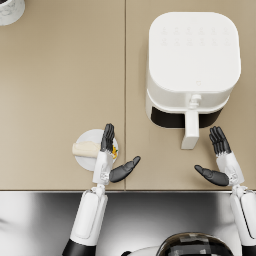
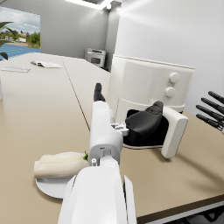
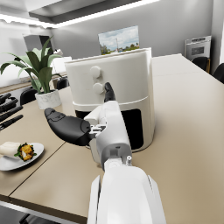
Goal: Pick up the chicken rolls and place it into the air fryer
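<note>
While no writing reads, air fryer [image 1: 193, 60] faces chicken roll [image 1: 86, 149] plate [image 1: 85, 161]

air fryer [image 1: 192, 55] white | chicken roll [image 1: 86, 149] cream | plate [image 1: 85, 161] white | table [image 1: 60, 85] tan

The right hand [image 3: 83, 124], dark-fingered on a white arm, hangs open above the tan table [image 3: 188, 131] just in front of the rounded white air fryer [image 3: 116, 83]. To the left, a pale chicken roll [image 3: 13, 148] with orange filling lies on a round white plate [image 3: 22, 162]. A green potted plant [image 3: 37, 72] stands farther back.
</note>
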You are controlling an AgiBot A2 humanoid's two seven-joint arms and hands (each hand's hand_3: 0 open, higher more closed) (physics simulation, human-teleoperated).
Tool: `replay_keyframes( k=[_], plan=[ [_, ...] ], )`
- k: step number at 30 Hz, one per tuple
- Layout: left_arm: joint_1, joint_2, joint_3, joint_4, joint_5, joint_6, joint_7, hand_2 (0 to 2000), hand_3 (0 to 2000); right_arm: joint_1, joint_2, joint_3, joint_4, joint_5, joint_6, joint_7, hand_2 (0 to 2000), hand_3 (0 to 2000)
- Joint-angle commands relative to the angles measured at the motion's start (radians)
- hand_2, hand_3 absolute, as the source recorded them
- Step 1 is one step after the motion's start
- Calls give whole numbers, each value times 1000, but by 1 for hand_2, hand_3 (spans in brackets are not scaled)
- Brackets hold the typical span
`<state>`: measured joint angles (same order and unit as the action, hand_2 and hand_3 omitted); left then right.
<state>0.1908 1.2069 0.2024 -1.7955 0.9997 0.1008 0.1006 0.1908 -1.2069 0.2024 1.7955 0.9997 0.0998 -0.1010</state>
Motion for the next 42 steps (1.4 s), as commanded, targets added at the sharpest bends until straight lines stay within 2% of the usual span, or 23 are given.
replay_keyframes(
  k=[1, 18, 19, 21, 23, 29, 30, 36, 42],
  plan=[
    [0, 0, 0, 0, 0, 0, 0, 0, 0, 0, 0, 0, 0, 0, 0, 0, 0, 0],
    [0, 0, 0, 0, 0, 0, 0, 0, 0, 0, 0, 0, 0, 0, 0, 0, 0, 0],
    [2, 1, 30, 16, 0, 0, 0, 0, 0, 2, -1, 30, -16, 0, 0, 0, 0, 0],
    [-2, 5, -12, -11, 0, -49, -49, 0, 0, 4, -9, 24, 24, 0, -48, 49, 0, 0],
    [-9, 9, -79, -74, 0, -74, -74, 0, 0, 8, -18, 3, 97, 0, -73, 74, 0, 0],
    [-35, 17, -152, -133, 0, -97, -97, 0, 0, -21, -21, 12, 122, 0, -96, 97, 0, 0],
    [-37, 19, -162, -132, 44, -98, -98, 0, 0, -28, -20, 15, 131, 0, -97, 98, 0, 0],
    [-92, 24, -221, -168, 311, -100, -100, 0, 0, -2, -55, 34, 79, 233, -99, 101, 0, 0],
    [-94, 33, -282, -174, 580, -101, -101, 0, 0, 9, -79, 52, 36, 283, -100, 101, 0, 0]
  ],
)
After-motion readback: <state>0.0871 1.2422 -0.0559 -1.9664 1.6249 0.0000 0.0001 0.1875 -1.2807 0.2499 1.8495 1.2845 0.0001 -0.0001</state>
